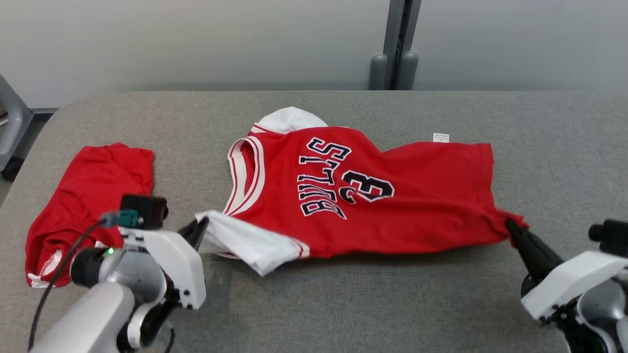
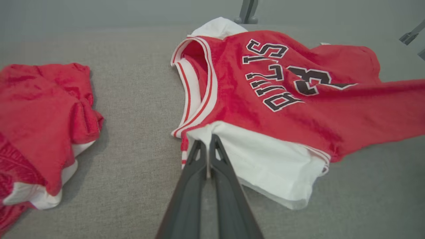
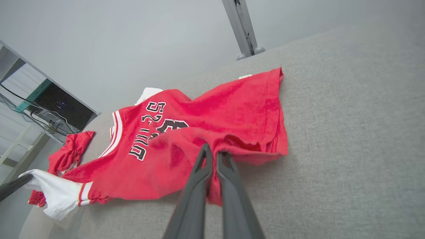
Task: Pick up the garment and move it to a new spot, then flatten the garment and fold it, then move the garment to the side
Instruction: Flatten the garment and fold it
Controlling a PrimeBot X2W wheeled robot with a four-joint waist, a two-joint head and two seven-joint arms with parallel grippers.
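Grip points, nearest us: left gripper point(image 1: 198, 231) is clamped tight on the white sleeve point(image 1: 245, 245) of the jersey point(image 1: 392, 196); right gripper point(image 1: 512, 229) is clamped on its red hem corner point(image 1: 510, 218). Beyond, the jersey lies rumpled on the table point(image 1: 441, 304). We judge it light, limp and sag-prone, so spread edge holds suit it.

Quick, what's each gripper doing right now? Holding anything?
Left gripper: closed, pinching the white sleeve of the jersey.
Right gripper: closed, pinching the jersey's red bottom corner.
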